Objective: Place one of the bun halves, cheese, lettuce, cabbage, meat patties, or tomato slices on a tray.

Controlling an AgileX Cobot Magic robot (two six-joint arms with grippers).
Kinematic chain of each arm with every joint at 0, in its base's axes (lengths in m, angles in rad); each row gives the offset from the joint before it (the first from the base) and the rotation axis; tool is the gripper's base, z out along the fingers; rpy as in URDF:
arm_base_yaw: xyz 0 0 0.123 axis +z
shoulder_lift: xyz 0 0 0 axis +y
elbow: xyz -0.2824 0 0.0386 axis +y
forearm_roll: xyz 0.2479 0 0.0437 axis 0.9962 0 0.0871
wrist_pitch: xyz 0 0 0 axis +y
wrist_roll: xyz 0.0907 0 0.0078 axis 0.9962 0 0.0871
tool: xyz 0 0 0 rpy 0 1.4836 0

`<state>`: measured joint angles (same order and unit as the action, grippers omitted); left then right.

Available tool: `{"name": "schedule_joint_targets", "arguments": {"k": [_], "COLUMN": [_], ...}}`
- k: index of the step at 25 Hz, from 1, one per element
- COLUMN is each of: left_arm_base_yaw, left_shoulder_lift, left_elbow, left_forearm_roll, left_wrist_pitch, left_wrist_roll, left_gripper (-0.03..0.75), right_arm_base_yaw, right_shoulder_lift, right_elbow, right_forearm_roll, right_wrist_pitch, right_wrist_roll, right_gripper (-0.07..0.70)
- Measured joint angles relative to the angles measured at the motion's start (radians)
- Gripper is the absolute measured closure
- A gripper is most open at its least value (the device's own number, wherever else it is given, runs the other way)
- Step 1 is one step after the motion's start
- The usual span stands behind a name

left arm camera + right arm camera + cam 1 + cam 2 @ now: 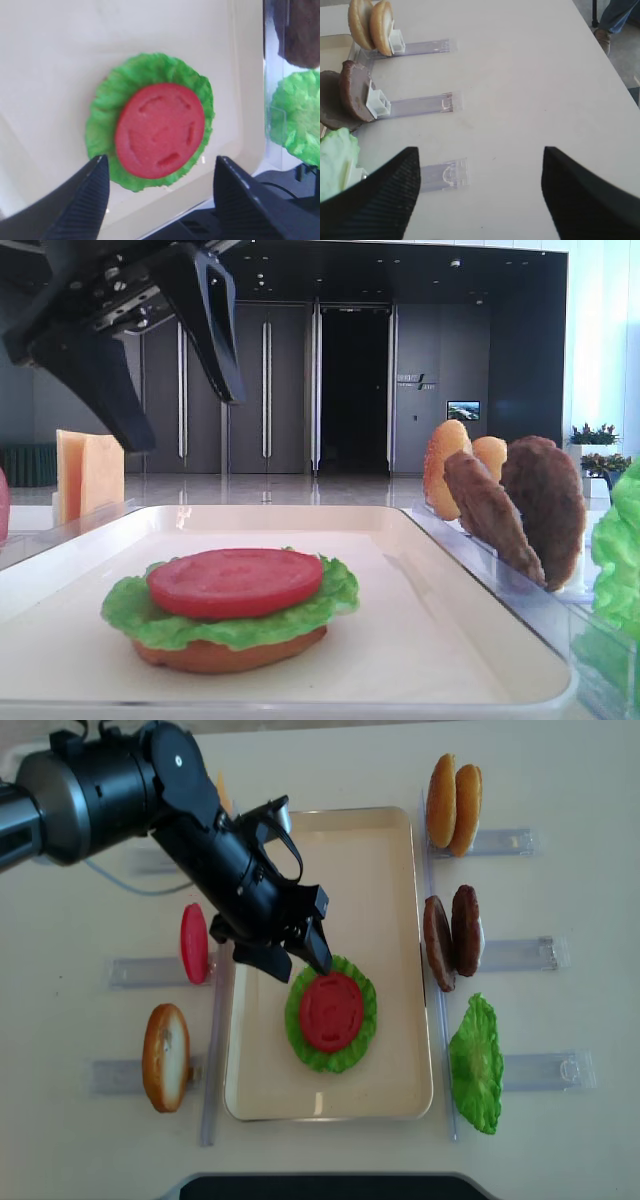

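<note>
On the cream tray (390,870) lies a stack: an orange-brown bun base (228,652), a lettuce leaf (358,1042) and a red tomato slice (331,1011) on top. My left gripper (300,970) hangs open just above and beside the stack, holding nothing. In the left wrist view the tomato slice (160,130) lies ahead of the open gripper (160,195). My right gripper (480,195) is open over bare table, empty. Cheese (88,475) stands left of the tray. No cabbage is in view.
Clear holders flank the tray. On its right stand two bun halves (455,805), two meat patties (450,935) and a second lettuce leaf (475,1060). On its left are another tomato slice (193,942) and a bun half (165,1057).
</note>
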<state>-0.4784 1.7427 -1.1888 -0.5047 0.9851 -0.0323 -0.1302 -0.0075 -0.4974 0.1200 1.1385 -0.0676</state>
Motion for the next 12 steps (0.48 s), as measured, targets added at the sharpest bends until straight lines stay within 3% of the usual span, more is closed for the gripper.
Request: {"name": "schedule_joint_targets", "arguments": {"k": [7, 12], "left_arm_base_yaw": [0.000, 0.000], "left_shoulder_lift": [0.000, 0.000], "left_elbow": [-0.279, -0.427], "left_forearm_roll": [0.304, 0.454], "left_wrist_pitch": [0.116, 0.222], "left_wrist_roll": [-0.127, -0.151], "left_gripper": [0.207, 0.118], "right_arm_base_yaw": [0.000, 0.000], "right_shoulder_lift": [0.000, 0.000], "right_elbow": [0.000, 0.000], "right_forearm_roll": [0.000, 0.000], "right_wrist_pitch": [0.000, 0.000], "right_wrist_roll": [0.000, 0.000], "right_gripper": [0.118, 0.118]}}
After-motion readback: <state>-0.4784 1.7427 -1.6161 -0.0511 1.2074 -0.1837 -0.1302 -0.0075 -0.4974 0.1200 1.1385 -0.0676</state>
